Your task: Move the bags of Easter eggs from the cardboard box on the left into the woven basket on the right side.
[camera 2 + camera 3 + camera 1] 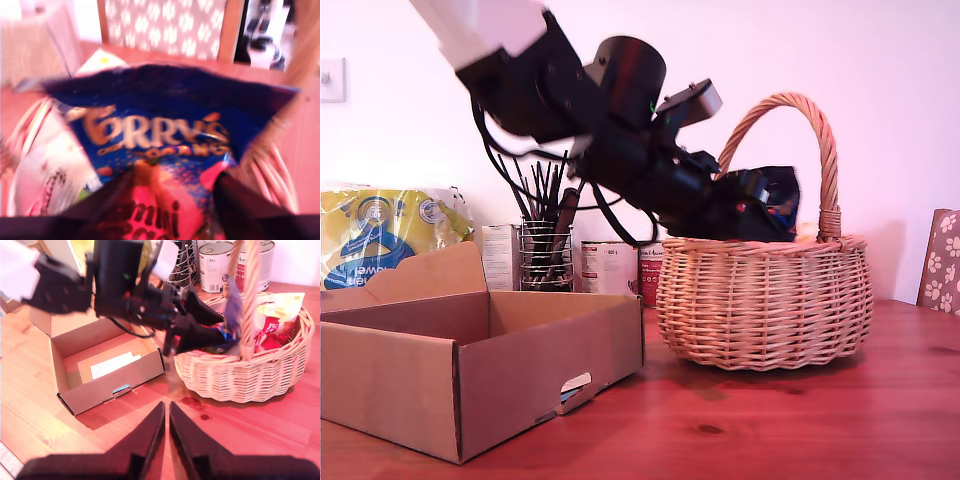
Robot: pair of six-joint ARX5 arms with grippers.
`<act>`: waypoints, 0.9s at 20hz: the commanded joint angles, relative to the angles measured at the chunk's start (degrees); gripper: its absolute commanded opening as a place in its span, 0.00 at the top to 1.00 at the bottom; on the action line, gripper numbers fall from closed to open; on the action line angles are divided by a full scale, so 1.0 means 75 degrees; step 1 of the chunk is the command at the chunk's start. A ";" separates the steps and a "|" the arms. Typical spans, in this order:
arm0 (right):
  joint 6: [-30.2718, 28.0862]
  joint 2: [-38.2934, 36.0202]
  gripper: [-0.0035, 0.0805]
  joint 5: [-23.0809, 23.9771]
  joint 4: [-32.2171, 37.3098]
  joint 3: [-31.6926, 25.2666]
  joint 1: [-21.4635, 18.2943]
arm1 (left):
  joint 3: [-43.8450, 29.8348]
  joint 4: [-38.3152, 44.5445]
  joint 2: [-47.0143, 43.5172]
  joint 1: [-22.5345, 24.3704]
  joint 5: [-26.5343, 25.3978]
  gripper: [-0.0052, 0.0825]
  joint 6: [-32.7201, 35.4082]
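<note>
My first gripper is shut on a dark blue bag of Easter eggs and holds it just above the woven basket, under the arched handle. In the first wrist view the bag hangs blurred from the gripper, with orange print and "mini" lettering. From above, this gripper reaches over the basket's rim. The cardboard box stands at the exterior view's left; in its interior only a white sheet shows. My second gripper hovers shut above the table, holding nothing.
Red, white and yellow packets lie in the basket. Behind the box are a large yellow bag, a wire mesh pot of brushes and tins. A paw-print chair back stands at the exterior view's right edge.
</note>
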 commanded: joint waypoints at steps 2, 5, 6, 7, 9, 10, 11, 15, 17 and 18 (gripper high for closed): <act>0.0003 -0.0017 0.97 0.0006 0.0038 -0.0152 -0.0023 | -0.0026 -0.0708 -0.0880 0.0026 0.0017 0.31 0.0064; -0.0233 0.0032 0.97 0.0172 0.0038 -0.0154 -0.0023 | -0.0026 -0.1839 -0.1795 0.0082 0.0017 0.37 0.0239; -0.0262 0.0064 0.97 0.0236 0.0064 -0.0154 -0.0023 | -0.0026 -0.2299 -0.2087 0.0090 0.0020 0.44 0.0245; -0.0277 0.0125 0.97 0.0239 0.0114 -0.0154 -0.0023 | -0.0029 -0.2693 -0.2299 0.0102 0.0023 0.54 0.0256; -0.0245 0.0277 0.97 0.0423 0.0358 -0.0154 -0.0023 | -0.0041 -0.3561 -0.2710 0.0213 0.0015 0.88 0.0326; -0.0242 0.0373 0.97 0.0533 0.0554 -0.0154 -0.0023 | -0.0085 -0.3826 -0.2847 0.0256 0.0064 0.97 0.0373; -0.0245 0.0472 0.97 0.0664 0.0758 -0.0154 -0.0026 | -0.0166 -0.3975 -0.3008 0.0312 0.0090 0.97 0.0379; -0.0312 0.0793 0.97 0.1244 0.1469 -0.0157 -0.0029 | -0.0912 -0.3841 -0.3829 0.0615 0.0012 0.97 0.0242; -0.0414 0.0868 0.97 0.1265 0.1781 -0.0157 -0.0117 | -0.1728 -0.3331 -0.4520 0.0816 -0.0172 0.97 0.0131; -0.0408 0.0886 0.97 0.1262 0.1915 -0.0157 -0.0201 | -0.2215 -0.3028 -0.4957 0.0965 -0.0259 0.97 0.0017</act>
